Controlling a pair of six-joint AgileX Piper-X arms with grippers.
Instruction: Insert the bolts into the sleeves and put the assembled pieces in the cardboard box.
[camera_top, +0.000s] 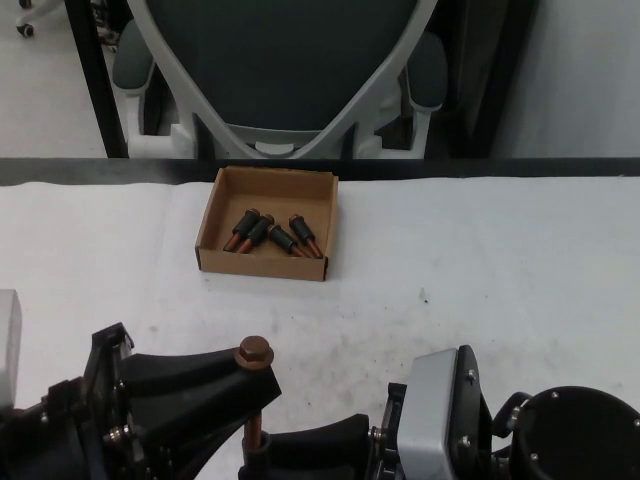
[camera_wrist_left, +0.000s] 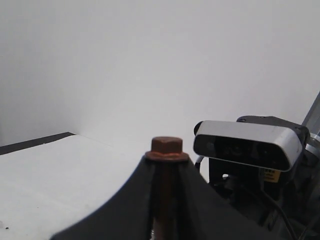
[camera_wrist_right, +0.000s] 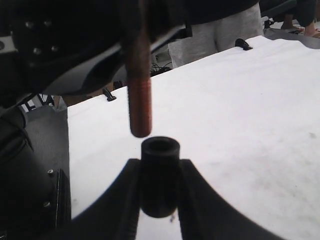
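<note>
Left gripper (camera_wrist_left: 166, 162) clamps an upright bolt (camera_wrist_left: 166, 146), its tip just above the sleeve (camera_wrist_right: 160, 150) mouth, a gap between. Right gripper (camera_wrist_right: 160, 172) grasps the sleeve; the box (camera_top: 330, 215) sits well apart, open bench (camera_top: 500, 260) between

White-covered bench (camera_top: 500, 260), open cardboard box (camera_top: 260, 263) resting on it near the far edge

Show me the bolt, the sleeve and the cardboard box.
bolt (camera_wrist_left: 166, 146): left wrist view, hex head.
sleeve (camera_wrist_right: 160, 162): right wrist view, upper side.
cardboard box (camera_top: 260, 264): high view, near wall.
</note>
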